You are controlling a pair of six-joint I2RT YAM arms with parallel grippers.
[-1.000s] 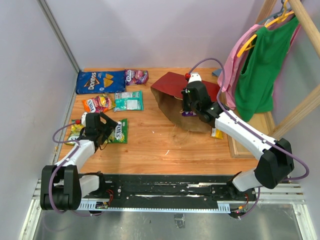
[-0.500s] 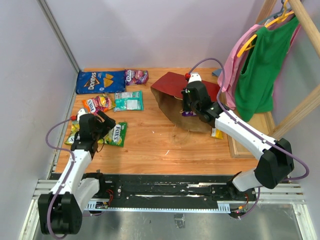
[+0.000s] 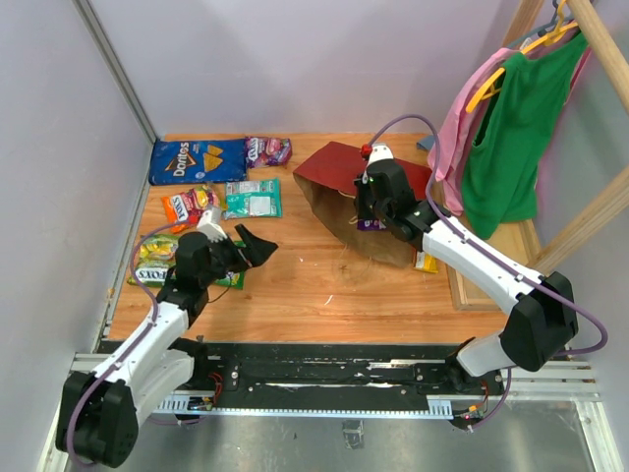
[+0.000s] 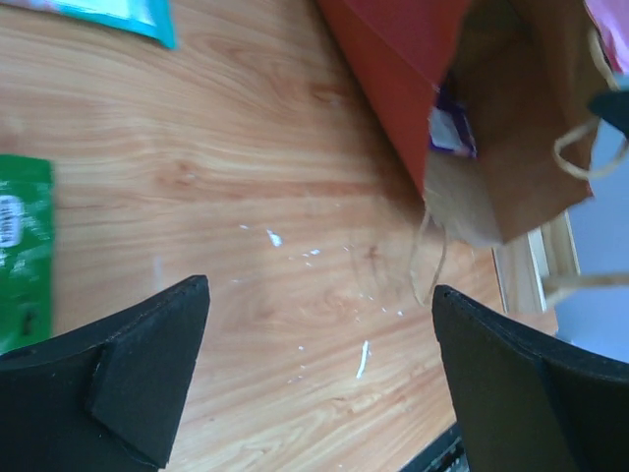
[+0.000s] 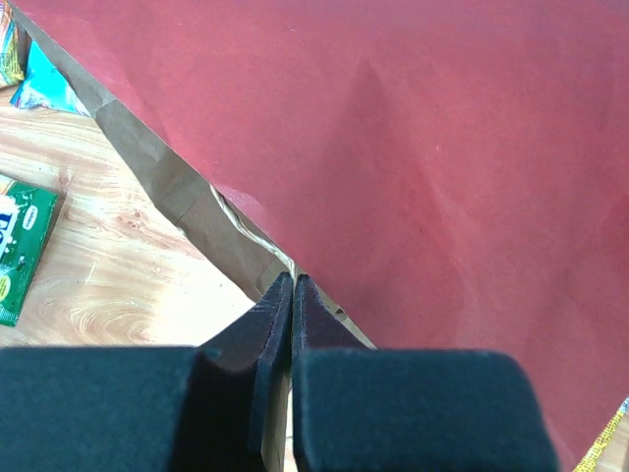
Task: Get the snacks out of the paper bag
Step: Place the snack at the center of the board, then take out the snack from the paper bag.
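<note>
Right pincer (image 3: pixel 365 216), seen from overhead, sat at the upper lip of the paper bag (image 3: pixel 334 169). The bag lay on its side just right of the middle of the table (image 3: pixel 314 285), its mouth turned toward the arms. From there the jaws could not be read. A purple packet (image 3: pixel 371 224) showed in the mouth. Out on the wood to the left lay the blue Doritos bag (image 3: pixel 197 160), a purple candy bag (image 3: pixel 267 149), a teal packet (image 3: pixel 254 199) and an orange packet (image 3: pixel 192 204). The left pincer (image 3: pixel 248 252) hung over the table, well apart from the bag.

From the left wrist, that pincer (image 4: pixel 319 295) was spread wide and empty above bare wood, with a green packet (image 4: pixel 25 246) off to its side. This view too looked into the brown kraft interior, where the purple packet (image 4: pixel 450 133) sat just inside the opening.

Only the right wrist view settled the other grip: the pincer (image 5: pixel 293 285) was closed tight, pinching the bag's twine handle beside its red outer face (image 5: pixel 442 147).
</note>
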